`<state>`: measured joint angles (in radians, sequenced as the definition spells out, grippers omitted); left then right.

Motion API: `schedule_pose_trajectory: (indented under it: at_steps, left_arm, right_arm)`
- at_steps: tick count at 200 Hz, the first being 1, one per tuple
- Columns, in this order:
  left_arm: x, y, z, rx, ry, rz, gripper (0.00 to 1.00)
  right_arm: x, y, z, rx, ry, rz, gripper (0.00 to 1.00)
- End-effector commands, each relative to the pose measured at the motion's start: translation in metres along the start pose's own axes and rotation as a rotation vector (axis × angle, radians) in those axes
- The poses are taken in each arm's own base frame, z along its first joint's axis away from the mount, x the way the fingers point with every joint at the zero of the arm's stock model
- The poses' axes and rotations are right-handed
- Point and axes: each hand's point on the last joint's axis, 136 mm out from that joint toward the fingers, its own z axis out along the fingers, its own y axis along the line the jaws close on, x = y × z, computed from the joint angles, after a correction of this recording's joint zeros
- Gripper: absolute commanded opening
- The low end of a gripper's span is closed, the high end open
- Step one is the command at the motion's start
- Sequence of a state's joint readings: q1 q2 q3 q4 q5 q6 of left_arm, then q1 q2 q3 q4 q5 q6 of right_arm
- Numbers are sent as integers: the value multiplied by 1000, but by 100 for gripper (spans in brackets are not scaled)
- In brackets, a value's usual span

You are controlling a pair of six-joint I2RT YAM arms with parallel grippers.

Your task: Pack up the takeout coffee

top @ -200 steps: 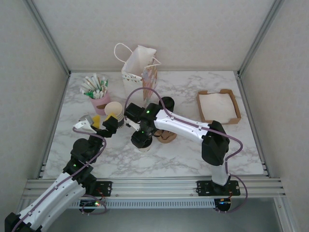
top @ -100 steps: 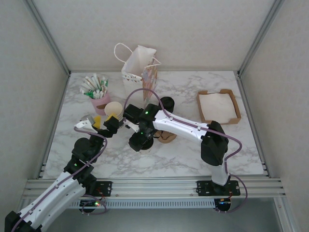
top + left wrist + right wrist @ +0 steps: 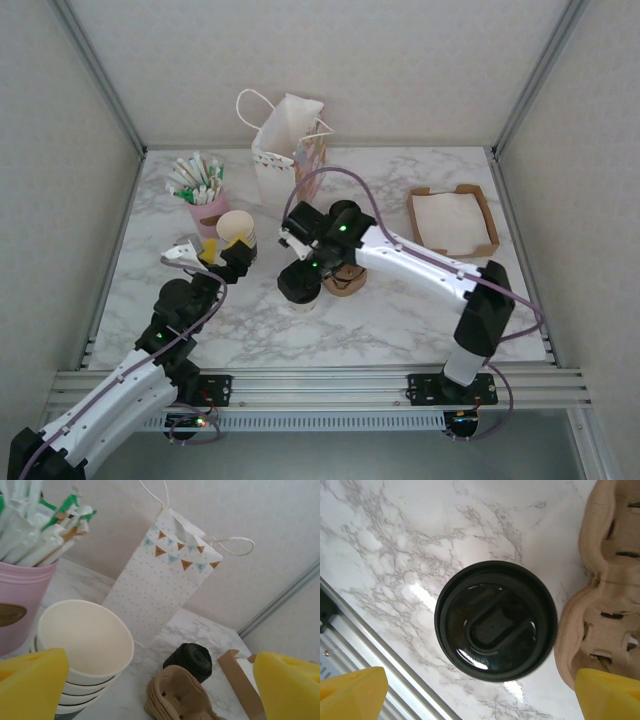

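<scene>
Hovering wide open above the lidded coffee cup point(image 3: 495, 621), the right gripper point(image 3: 480, 695) risks tipping it or snagging the cardboard cup carrier point(image 3: 600, 605) just right.

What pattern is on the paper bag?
The paper bag is white, dotted, with a triangle bunting band; best in left wrist view.

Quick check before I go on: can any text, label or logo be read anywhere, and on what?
No text can be read.
Lid: faint raised marks near its rim, too small to read.
Bag: the bunting flags may carry letters, too blurred to tell.
Pink cup: brown oval label, cut off and blurred.
</scene>
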<state>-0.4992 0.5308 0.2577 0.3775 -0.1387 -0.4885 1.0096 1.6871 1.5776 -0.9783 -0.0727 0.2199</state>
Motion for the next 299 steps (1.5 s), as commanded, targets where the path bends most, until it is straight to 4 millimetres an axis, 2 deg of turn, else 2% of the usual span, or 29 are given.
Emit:
schedule_pose_trajectory:
  at_steps: [1, 14, 28, 39, 54, 75, 105, 130, 182, 299]
  left_arm:
    - [7, -16, 2, 64, 83, -79, 89]
    - [22, -21, 3, 83, 169, -119, 83]
    - [37, -24, 4, 70, 280, -147, 73]
    - [52, -26, 3, 58, 386, -159, 67]
    - [76, -26, 0, 32, 531, -191, 49]
    - [107, -30, -6, 35, 709, -248, 28]
    - [136, -44, -14, 110, 873, -351, 9]
    - [148, -49, -21, 137, 955, -390, 0]
    - [161, -34, -30, 78, 1004, -377, 0]
    - [173, -17, -27, 29, 1011, -360, 0]
  right_arm:
    - [-3, 1, -15, -77, -70, 73, 96]
    - [0, -8, -19, -82, -88, 123, 92]
    - [4, -15, -23, -124, -115, 193, 80]
    - [5, -16, -26, -190, -149, 255, 68]
    - [7, -18, -27, -283, -189, 341, 52]
    - [11, -24, -22, -360, -211, 429, 30]
    - [18, -35, -9, -378, -216, 509, 0]
    - [23, -38, 1, -385, -212, 547, 0]
    - [24, -37, 22, -411, -180, 579, 0]
    - [31, -38, 47, -420, -121, 599, 0]
